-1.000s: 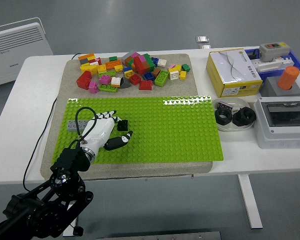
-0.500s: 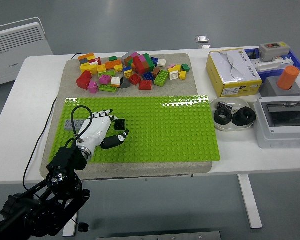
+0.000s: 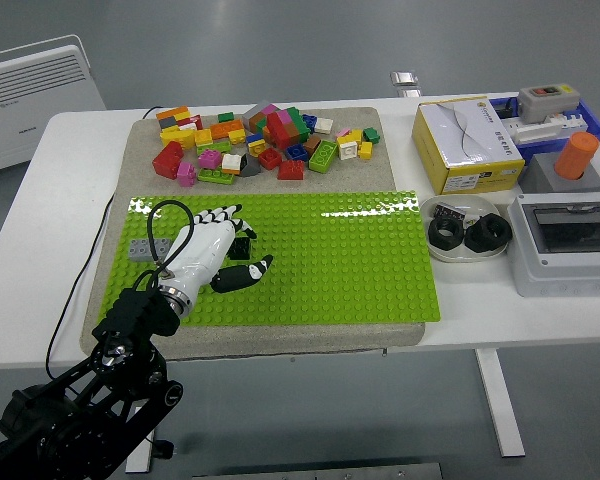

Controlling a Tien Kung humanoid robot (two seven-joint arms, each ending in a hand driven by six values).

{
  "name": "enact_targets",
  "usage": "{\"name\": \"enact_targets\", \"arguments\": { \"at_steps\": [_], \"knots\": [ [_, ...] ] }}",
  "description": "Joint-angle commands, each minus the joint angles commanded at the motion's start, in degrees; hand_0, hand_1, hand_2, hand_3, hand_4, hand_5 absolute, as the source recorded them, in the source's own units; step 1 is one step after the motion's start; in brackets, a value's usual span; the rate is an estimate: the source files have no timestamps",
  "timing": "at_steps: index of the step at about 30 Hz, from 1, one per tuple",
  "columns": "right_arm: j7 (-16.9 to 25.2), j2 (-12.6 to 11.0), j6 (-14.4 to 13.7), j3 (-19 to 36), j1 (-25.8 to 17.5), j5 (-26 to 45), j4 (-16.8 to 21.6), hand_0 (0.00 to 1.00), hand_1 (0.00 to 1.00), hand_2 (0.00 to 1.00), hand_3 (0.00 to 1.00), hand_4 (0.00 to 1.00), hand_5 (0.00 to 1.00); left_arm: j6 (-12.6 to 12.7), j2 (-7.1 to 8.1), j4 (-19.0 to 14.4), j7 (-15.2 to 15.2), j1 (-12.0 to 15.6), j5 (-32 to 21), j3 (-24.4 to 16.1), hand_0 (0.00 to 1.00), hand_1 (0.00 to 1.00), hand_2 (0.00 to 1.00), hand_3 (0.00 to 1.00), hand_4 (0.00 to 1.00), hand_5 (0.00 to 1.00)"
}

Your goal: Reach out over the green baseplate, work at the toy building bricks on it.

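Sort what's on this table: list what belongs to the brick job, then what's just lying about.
Belongs to the job:
green baseplate
left hand
black brick by the left hand's fingers
grey brick on the baseplate
loose brick pile

Just lying about:
yellow box
dish with black parts
grey enclosure
orange cylinder

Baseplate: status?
Left hand over green baseplate, fingers spread around black brick. Right hand unseen. Grey brick beside the wrist.
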Motion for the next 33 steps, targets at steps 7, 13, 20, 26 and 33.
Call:
{"name": "enact_targets", "arguments": {
  "at_steps": [7,13,20,26,33],
  "knots": [
    [-0.29,0.50,0.35,3.20,-0.15,-3.15,0.00,0.705,0.669,0.809,0.846,0.864,0.998,-3.32,8.27,-8.72,-6.11,0.74,-5.33,-6.29,0.998,0.998,0.991,0.704,0.828,0.364],
    [-0.75,1.31,0.28,6.81,-0.12,-7.07,0.00,0.704,0.675,0.816,0.848,0.864,0.998,-10.05,16.21,-8.85,-10.85,0.20,-7.28,-9.12,0.998,0.958,0.930,0.800,0.853,0.112],
    [-1.02,2.30,1.50,14.46,-0.09,-15.18,0.00,0.688,0.688,0.812,0.838,0.841,0.998,-11.23,19.03,-9.70,-14.24,4.14,-6.37,-15.92,0.998,0.909,0.875,0.753,0.836,0.002],
    [-1.14,3.18,2.08,21.75,-0.25,-23.13,0.00,0.686,0.690,0.811,0.839,0.836,0.998,-3.77,11.21,-10.33,-19.64,9.93,-0.45,-23.61,0.998,0.957,0.891,0.604,0.926,0.002],
    [-1.05,3.29,2.16,25.50,-0.36,-28.79,0.00,0.687,0.688,0.808,0.840,0.833,0.998,5.68,5.96,-9.12,-23.80,12.13,0.11,-22.61,0.998,0.998,0.963,0.581,0.964,0.037]
  ]
}}
